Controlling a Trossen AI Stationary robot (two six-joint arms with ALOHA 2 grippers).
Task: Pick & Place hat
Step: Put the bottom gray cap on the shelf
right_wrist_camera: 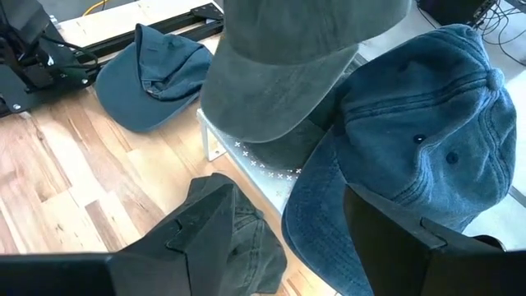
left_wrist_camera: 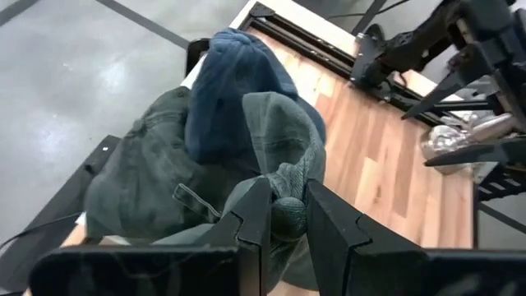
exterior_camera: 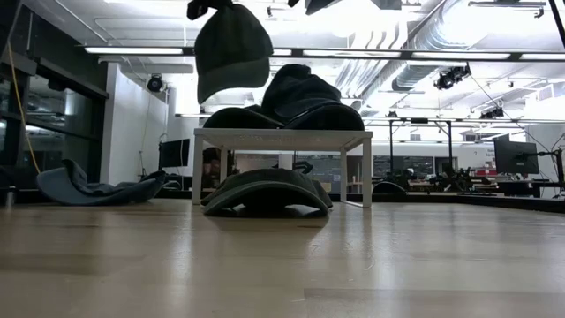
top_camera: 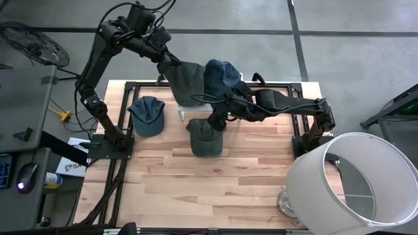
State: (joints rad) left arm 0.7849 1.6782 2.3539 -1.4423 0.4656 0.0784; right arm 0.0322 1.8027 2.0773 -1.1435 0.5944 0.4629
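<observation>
Pale wooden planks form the worktop, with a grey concrete floor around it. Near the far edge stands a small white stand on short legs. The left hand is clenched on a dark green hat, holding it in the air above the stand, clear of everything below. On the stand rest another dark green hat and a blue denim hat, touching each other. The right hand hangs just beside the stand, on the near side, with its fingers spread and nothing between them. Below it, a dark hat lies on the planks in front of the stand. A blue hat lies on the planks to the stand's left. A large white lampshade sits at the worktop's near right corner.
</observation>
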